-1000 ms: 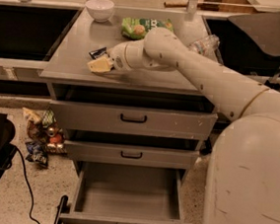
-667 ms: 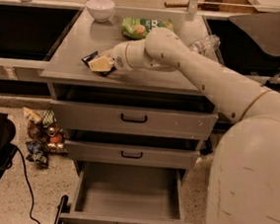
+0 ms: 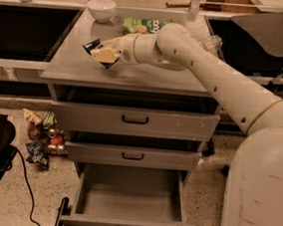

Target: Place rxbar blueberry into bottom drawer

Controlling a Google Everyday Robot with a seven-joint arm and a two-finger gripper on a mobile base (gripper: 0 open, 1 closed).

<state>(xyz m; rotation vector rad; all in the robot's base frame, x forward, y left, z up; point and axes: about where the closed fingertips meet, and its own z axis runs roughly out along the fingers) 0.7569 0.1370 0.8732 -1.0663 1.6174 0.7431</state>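
- Gripper: over the left part of the cabinet top, fingers clamped on the rxbar blueberry. Only the dark ends of the wrapper show past the pale pads, and the lettering is not legible.
- Bottom drawer: pulled out, well below the bar. Its handle is nearly cut off at the lower edge.
- Two shallower drawers: above it, with a dark gap over each front.
- Green snack bag: at the rear, partly behind the arm.
- White bowl: at the rear left corner.
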